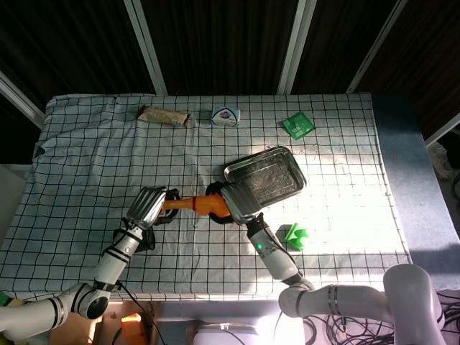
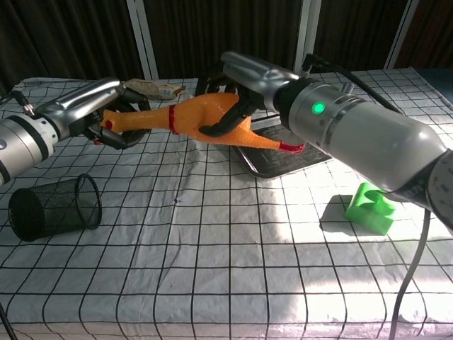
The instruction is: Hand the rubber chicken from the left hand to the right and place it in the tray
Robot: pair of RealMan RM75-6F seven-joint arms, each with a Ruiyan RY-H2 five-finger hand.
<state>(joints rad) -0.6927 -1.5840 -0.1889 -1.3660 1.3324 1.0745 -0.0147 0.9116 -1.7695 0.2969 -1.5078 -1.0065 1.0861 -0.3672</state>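
The orange rubber chicken (image 2: 205,113) (image 1: 203,205) hangs level above the checked cloth, held at both ends. My left hand (image 2: 99,113) (image 1: 148,205) grips its head and neck, fingers curled round them. Around the body my right hand (image 2: 244,78) (image 1: 241,201) wraps its fingers from above; the red feet stick out to the right over the tray's near edge. The metal tray (image 2: 283,161) (image 1: 277,164) lies just behind and to the right of the right hand, with nothing in it.
A black mesh cup (image 2: 53,205) lies on its side at the front left. A green block (image 2: 371,205) (image 1: 295,236) stands at the front right. Along the far edge lie a brown wrapper (image 1: 164,115), a white packet (image 1: 225,116) and a green packet (image 1: 297,126).
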